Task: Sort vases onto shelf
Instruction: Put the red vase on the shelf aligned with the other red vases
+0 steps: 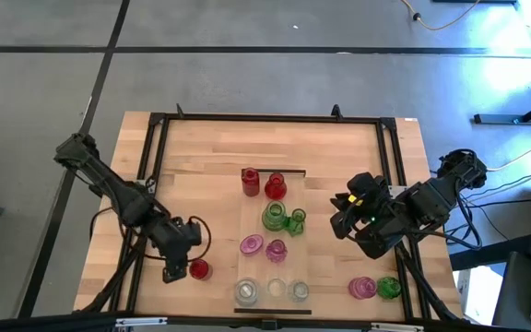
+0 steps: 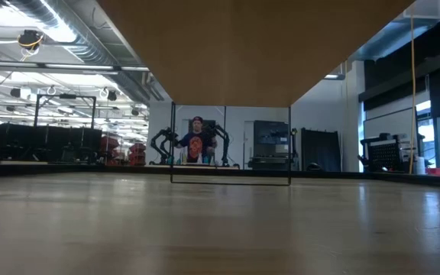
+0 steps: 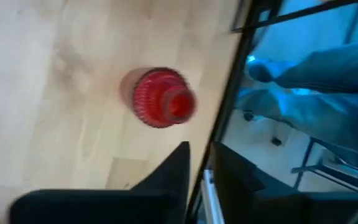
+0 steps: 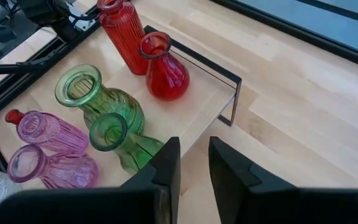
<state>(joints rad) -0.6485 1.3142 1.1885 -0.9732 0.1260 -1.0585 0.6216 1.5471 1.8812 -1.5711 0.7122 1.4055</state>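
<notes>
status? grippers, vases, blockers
Left gripper over loose red vase, empty. Right gripper idle beside shelf. Nine vases shelved; pink and green still off. No blockers.

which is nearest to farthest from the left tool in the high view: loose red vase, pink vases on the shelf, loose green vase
From the left tool:
1. Loose red vase, right beside it on the tabletop.
2. Pink vases on the shelf, mid-shelf.
3. Loose green vase, far side, under the right arm.
</notes>
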